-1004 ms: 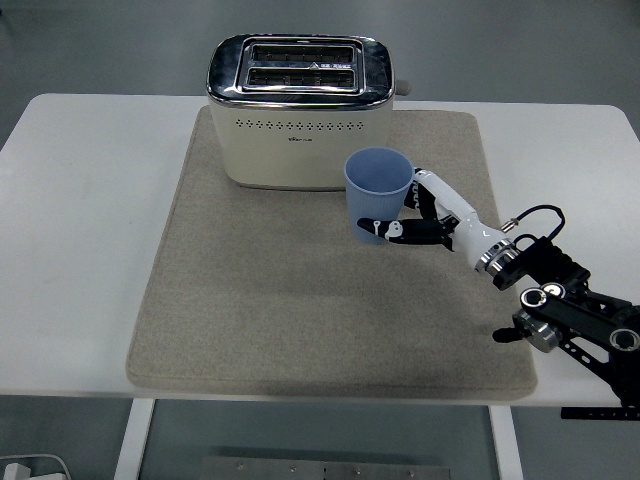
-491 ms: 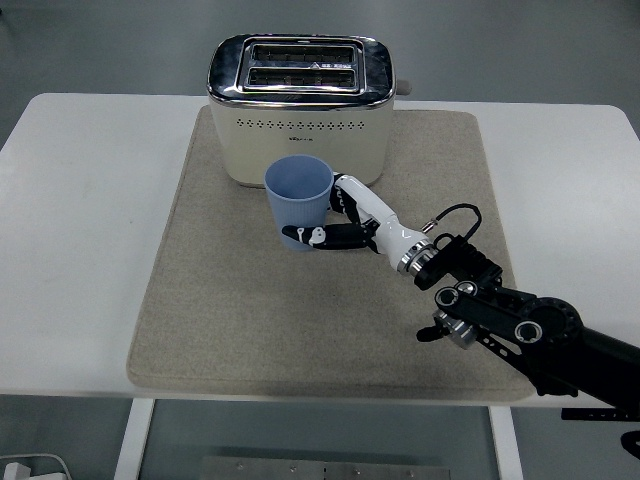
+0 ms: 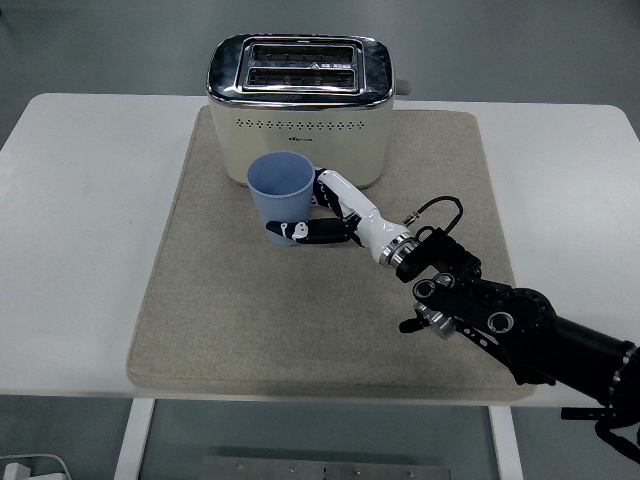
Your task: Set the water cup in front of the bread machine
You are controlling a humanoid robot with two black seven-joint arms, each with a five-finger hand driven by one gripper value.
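Worktop (image 3: 80, 250) first: a white surface filling most of the frame, its near edge running along the bottom. On it lies a large beige mat (image 3: 250, 320), roughly square, spreading from the upper middle down toward the lower middle of the picture.

At the mat's top edge stands the bread machine (image 3: 300, 110) — cream body, shiny chrome top with two slots, a row of small holes across its front face. It sits in the upper centre of the frame.

From the lower right corner a black arm (image 3: 520, 330) reaches diagonally up and left over the mat, with a thin black cable looping near its wrist.

At its end, the right robot hand (image 3: 325, 215), white with black fingers, is closed around the lower part of the water cup (image 3: 281, 198); one finger wraps across the cup's near side and the others lie against its right side.

This blue, open-topped cup is upright, in the centre of the frame, just in front of the machine's front face and slightly left of its middle. Whether its base touches the mat cannot be told.
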